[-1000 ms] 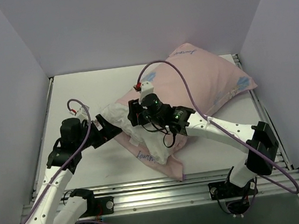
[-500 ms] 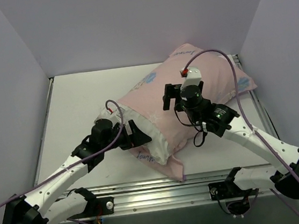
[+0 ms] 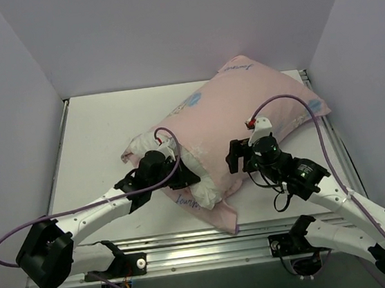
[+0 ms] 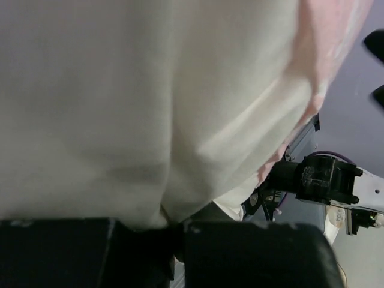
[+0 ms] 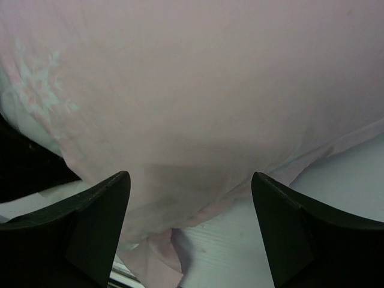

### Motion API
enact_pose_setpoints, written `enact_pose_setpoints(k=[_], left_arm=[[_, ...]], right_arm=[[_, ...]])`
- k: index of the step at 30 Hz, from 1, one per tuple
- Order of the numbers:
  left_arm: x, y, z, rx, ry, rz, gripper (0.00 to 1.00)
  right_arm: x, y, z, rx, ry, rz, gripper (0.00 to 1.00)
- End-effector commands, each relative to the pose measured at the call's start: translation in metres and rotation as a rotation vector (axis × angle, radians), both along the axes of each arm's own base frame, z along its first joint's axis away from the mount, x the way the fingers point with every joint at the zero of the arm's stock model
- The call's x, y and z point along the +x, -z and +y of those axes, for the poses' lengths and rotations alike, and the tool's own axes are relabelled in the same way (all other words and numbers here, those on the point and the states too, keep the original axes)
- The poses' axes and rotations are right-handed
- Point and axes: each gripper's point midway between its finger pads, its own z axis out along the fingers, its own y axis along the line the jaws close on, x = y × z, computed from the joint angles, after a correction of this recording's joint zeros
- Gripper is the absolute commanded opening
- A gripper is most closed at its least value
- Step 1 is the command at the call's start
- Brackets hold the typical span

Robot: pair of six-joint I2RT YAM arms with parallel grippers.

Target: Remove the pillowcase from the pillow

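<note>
Both arms have swung rightward; left fingers [image 4: 72, 252] clench the bared end of the plump white pillow [image 3: 141, 147], while right fingers [image 5: 90, 228] hang released over the thin, limp pink fabric pillowcase [image 3: 243, 103], probably best pinched at its loose lower-centre hem.

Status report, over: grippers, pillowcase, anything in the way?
Left gripper shut on pillow. Right gripper open over pillowcase. Pillowcase mostly on. Nothing in the way.

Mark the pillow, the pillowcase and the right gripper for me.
pillow [image 3: 139, 147], top view, exposed white left end.
pillowcase [image 3: 243, 103], top view, pink upper face.
right gripper [image 5: 189, 180], right wrist view, midway between fingertips.
</note>
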Motion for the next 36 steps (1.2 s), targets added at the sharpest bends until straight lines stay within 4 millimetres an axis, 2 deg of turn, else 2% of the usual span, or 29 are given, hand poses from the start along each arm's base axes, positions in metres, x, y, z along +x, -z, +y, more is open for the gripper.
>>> enact_pose_setpoints(k=[1,6,8,14,16,17,18,20,21,22,23,24,25,28,29,31,32,34,36], left_arm=[[0.029,-0.046,-0.013,-0.067,-0.041,-0.150,0.02],[0.042,-0.072,-0.004,-0.055,-0.112,-0.232,0.02],[0.043,-0.073,-0.001,-0.027,-0.116,-0.233,0.02],[0.041,-0.087,0.003,-0.034,-0.118,-0.247,0.02],[0.038,-0.089,0.005,-0.034,-0.117,-0.249,0.02],[0.037,-0.094,0.007,-0.040,-0.121,-0.256,0.02],[0.035,-0.090,0.010,-0.021,-0.120,-0.248,0.02],[0.033,-0.090,0.020,0.014,-0.145,-0.243,0.02],[0.033,-0.092,0.025,0.029,-0.156,-0.244,0.02],[0.030,-0.092,0.029,0.045,-0.153,-0.244,0.02],[0.029,-0.093,0.043,0.078,-0.184,-0.239,0.02],[0.030,-0.097,0.052,0.091,-0.206,-0.246,0.02],[0.023,-0.100,0.064,0.105,-0.216,-0.239,0.02],[0.022,-0.106,0.091,0.107,-0.255,-0.201,0.02],[0.013,-0.105,0.103,0.116,-0.253,-0.168,0.02],[0.008,-0.112,0.121,0.097,-0.265,-0.138,0.02],[0.002,-0.114,0.135,0.101,-0.289,-0.122,0.02],[-0.014,-0.127,0.144,0.081,-0.274,-0.128,0.02],[-0.022,-0.135,0.151,0.081,-0.268,-0.134,0.02]], right_arm=[[-0.024,0.019,0.023,0.034,-0.159,0.061,0.77],[-0.048,0.041,0.045,0.006,-0.255,0.099,0.77],[-0.051,0.049,0.054,-0.025,-0.250,0.100,0.77],[-0.036,0.063,0.058,-0.066,-0.165,0.100,0.75],[-0.027,0.068,0.052,-0.098,-0.105,0.087,0.71],[-0.024,0.070,0.045,-0.117,-0.068,0.084,0.68],[-0.015,0.069,0.033,-0.150,0.008,0.054,0.65],[-0.007,0.070,0.019,-0.196,0.080,0.033,0.45],[-0.002,0.069,0.011,-0.212,0.123,0.014,0.33],[0.005,0.071,-0.001,-0.220,0.169,0.018,0.10],[0.010,0.072,-0.009,-0.221,0.200,0.022,0.01],[0.015,0.073,-0.016,-0.216,0.226,0.028,0.00],[0.023,0.076,-0.033,-0.206,0.287,0.042,0.00],[0.035,0.073,-0.058,-0.154,0.399,0.050,0.00],[0.044,0.070,-0.075,-0.134,0.464,0.054,0.00],[0.052,0.068,-0.092,-0.109,0.526,0.067,0.00],[0.058,0.066,-0.108,-0.088,0.577,0.077,0.00],[0.063,0.070,-0.121,-0.078,0.611,0.100,0.00],[0.068,0.074,-0.139,-0.055,0.657,0.126,0.00]])
